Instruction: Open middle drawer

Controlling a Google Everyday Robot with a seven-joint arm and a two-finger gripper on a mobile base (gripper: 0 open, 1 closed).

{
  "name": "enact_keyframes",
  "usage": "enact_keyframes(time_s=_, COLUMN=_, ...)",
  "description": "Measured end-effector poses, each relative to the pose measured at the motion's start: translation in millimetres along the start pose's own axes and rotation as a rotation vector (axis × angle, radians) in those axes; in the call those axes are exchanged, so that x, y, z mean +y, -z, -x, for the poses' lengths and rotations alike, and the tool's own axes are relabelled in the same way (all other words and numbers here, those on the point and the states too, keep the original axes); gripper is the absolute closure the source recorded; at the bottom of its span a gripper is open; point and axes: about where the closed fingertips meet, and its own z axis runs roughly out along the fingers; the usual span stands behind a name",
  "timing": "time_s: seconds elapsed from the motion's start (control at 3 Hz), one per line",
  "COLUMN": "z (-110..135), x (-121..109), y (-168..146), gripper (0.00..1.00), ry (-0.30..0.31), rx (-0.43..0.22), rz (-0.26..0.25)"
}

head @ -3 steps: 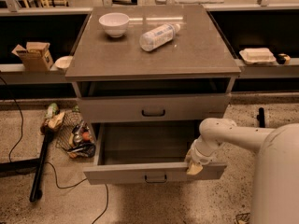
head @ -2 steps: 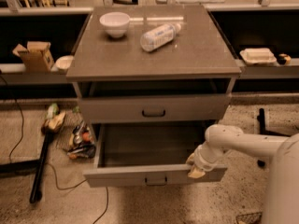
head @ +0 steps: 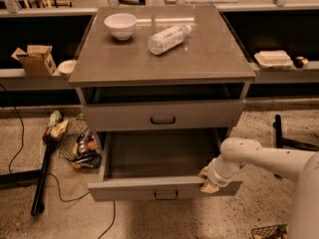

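The middle drawer is a wide grey drawer with a small dark handle. It stands pulled well out of the cabinet, and its inside looks bare. My gripper sits at the right end of the drawer's front, on its top edge, at the end of my white arm, which reaches in from the right. The grey drawer above is shut. The drawer below is hidden under the open one.
On the cabinet top lie a white bowl and a plastic bottle on its side. A wire basket of litter and a black pole lie on the floor to the left. A cardboard box sits on the left shelf.
The drawer stays pulled out and my gripper stays at the right end of its front. My arm has straightened a little to the right.
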Motion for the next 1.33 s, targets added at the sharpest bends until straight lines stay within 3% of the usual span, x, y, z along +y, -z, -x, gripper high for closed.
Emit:
enact_keyframes(time_s=0.33, z=0.5, x=-0.1, y=-0.2, gripper=0.83, ry=0.0, rx=0.0, rz=0.0)
enact_keyframes(time_s=0.67, z=0.5, x=-0.1, y=-0.3, gripper=0.51, ry=0.0, rx=0.0, rz=0.0)
enact_keyframes(time_s=1.33, z=0.5, x=0.0, y=-0.3, gripper=0.05, ry=0.0, rx=0.0, rz=0.0)
